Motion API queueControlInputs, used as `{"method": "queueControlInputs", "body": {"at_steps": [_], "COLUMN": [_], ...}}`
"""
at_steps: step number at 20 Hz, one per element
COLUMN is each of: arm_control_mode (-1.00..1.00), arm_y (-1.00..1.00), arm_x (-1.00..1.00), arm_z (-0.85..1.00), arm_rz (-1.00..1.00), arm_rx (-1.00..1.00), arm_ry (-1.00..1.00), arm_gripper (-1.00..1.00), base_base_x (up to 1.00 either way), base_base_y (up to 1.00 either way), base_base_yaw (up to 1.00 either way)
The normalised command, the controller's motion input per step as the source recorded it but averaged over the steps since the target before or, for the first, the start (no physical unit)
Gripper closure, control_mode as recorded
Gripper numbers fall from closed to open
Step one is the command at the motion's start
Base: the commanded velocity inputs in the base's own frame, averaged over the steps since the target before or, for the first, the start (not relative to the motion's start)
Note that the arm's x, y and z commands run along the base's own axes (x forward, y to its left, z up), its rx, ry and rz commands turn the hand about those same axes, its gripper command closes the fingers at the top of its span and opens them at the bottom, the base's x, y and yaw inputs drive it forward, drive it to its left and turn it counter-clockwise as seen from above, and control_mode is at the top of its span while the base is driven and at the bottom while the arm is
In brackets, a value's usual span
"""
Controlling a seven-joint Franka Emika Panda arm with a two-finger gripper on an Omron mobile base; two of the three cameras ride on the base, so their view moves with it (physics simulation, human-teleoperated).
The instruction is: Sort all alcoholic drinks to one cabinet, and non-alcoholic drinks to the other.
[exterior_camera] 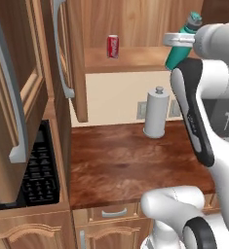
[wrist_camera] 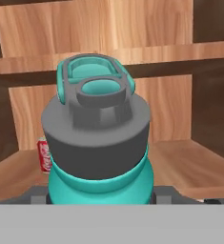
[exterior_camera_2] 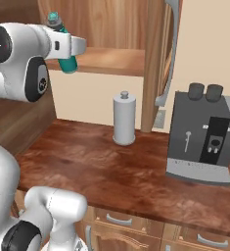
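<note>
Open wooden cabinet point(exterior_camera: 125, 58) ahead, fingers point(wrist_camera: 37, 194) clenched around the teal bottle point(wrist_camera: 100, 143), red soda can point(exterior_camera: 113, 46) on its shelf.

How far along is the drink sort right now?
Done: the red soda can stands on the shelf of the open upper cabinet. In hand: the gripper is shut on the teal bottle, raised at that cabinet's front edge, not yet set down. Left: placing it beside the can; the dark bottles' state can't be judged from these views.

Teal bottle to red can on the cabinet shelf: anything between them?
Nothing. In the left base view, bare shelf separates the red can from the teal bottle.
</note>
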Motion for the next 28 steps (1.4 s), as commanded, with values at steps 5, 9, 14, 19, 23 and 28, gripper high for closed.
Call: {"method": "queueControlInputs", "body": {"at_steps": [5,9,14,19,23,28], "arm_control_mode": [-1.00,-1.00,-1.00,-1.00,-1.00,-1.00], "arm_y": [0.00,0.00,0.00,0.00,0.00,0.00], "arm_x": [0.67,0.73,0.64,0.58,0.51,0.38], "arm_z": [0.10,0.00,0.00,-0.01,-0.17,-0.16], "arm_rz": [0.00,0.00,0.00,0.00,0.00,0.00], "arm_rx": [0.00,0.00,-0.01,-0.02,-0.03,-0.01], "arm_ry": [0.00,0.01,0.00,0.01,0.03,0.03], "arm_gripper": [1.00,1.00,1.00,1.00,1.00,1.00], "base_base_x": [0.00,0.00,0.00,0.00,0.00,0.00], "base_base_y": [0.00,0.00,0.00,0.00,0.00,0.00], "base_base_yaw": [0.00,0.00,0.00,0.00,0.00,0.00]}}
